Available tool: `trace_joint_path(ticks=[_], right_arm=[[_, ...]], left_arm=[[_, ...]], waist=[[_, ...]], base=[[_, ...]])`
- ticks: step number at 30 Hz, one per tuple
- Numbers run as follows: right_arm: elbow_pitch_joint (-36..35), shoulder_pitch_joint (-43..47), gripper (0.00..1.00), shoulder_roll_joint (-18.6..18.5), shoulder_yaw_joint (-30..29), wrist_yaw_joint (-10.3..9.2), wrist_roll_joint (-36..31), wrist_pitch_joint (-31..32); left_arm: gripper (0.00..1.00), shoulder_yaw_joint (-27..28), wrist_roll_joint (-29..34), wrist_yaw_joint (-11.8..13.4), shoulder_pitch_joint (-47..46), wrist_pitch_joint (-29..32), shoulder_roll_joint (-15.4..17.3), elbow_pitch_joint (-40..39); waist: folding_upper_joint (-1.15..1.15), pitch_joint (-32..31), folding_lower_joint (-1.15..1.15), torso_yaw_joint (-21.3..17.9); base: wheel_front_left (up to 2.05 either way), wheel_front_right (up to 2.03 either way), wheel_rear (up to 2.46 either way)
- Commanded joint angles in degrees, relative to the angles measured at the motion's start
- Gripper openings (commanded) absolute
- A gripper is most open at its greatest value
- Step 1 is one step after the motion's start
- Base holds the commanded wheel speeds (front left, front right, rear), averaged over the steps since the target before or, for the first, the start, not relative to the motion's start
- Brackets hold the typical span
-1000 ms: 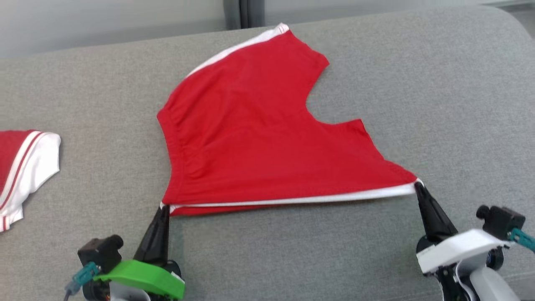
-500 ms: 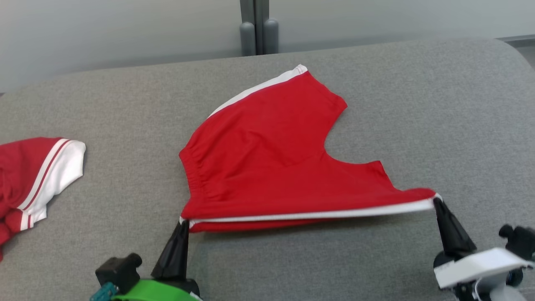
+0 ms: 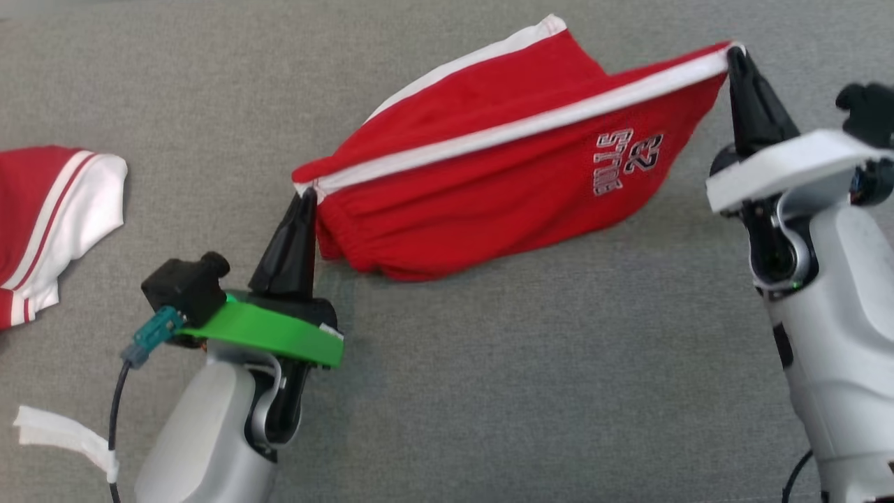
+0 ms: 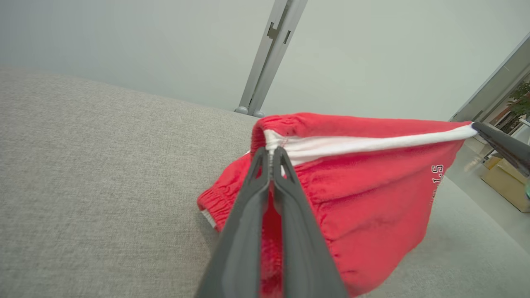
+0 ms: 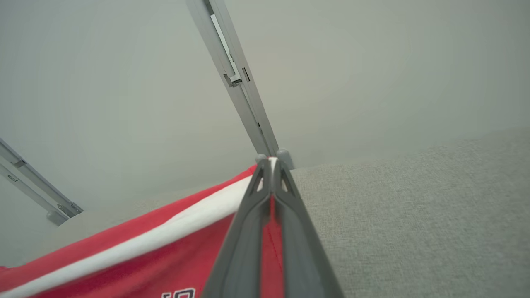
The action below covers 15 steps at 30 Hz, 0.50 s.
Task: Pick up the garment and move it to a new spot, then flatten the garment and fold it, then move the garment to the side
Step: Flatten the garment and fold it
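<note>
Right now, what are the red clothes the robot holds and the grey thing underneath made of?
The red garment looks like soft, matte knit cloth, maybe cotton or polyester: it sags and wrinkles between the left gripper and right gripper, with a gathered stretchy edge. The grey surface looks like woven upholstery fabric, probably padded: a speckled weave shows.

A red-and-white cloth (image 3: 63, 202) lies on the grey cushion (image 3: 489, 384) near a white strip (image 3: 56, 432).

The garment (image 3: 489, 188) is made of soft, matt red cloth with a smooth white strip. The grey cushion (image 3: 524, 391) is covered in rough woven cloth. The gripper fingers (image 4: 244, 231) are made of smooth dark plastic.
</note>
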Motion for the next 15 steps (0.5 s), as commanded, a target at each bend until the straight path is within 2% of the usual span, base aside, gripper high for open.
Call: trace_joint_path(ticks=[1, 6, 12, 13, 14, 15], right_arm=[[1.98, -3.04, 0.00, 0.20, -0.12, -0.10, -1.76, -0.04], [9.97, -13.52, 0.00, 0.73, 0.67, -0.10, -6.84, -0.26], [18.54, -21.94, 0.00, 0.60, 2.18, -0.10, -11.86, -2.13], [19.78, -22.82, 0.05, 0.76, 2.16, -0.10, -12.26, -2.58], [21.32, -23.85, 0.45, 0.90, 2.05, -0.10, -12.80, -3.32], [22.44, -24.62, 1.00, 0.90, 2.03, -0.10, -13.46, -4.02]], left_arm=[[0.00, 0.11, -0.74, 0.19, -2.39, -0.05, 0.33, 0.66], [0.00, 0.10, -1.64, 0.19, -7.65, -0.05, -0.33, 2.19], [0.00, -0.10, -2.27, 0.19, -12.01, -0.05, -1.14, 3.39], [0.00, -0.06, -2.35, 0.19, -12.30, -0.05, -1.25, 3.58], [0.00, -0.11, -2.44, 0.19, -12.55, -0.05, -1.37, 3.79], [0.00, -0.24, -2.49, 0.19, -12.78, -0.05, -1.42, 3.97]], waist=[[0.00, 5.94, 0.00, 3.67], [0.00, 9.77, 0.00, 5.53], [0.00, 12.45, 0.00, 7.29], [0.00, 12.63, 0.00, 7.40], [0.00, 12.81, 0.00, 7.49], [0.00, 12.91, 0.00, 7.54]], base=[[0.00, 0.00, 0.00], [0.00, 0.00, 0.00], [0.00, 0.00, 0.00], [0.00, 0.00, 0.00], [0.00, 0.00, 0.00], [0.00, 0.00, 0.00]])
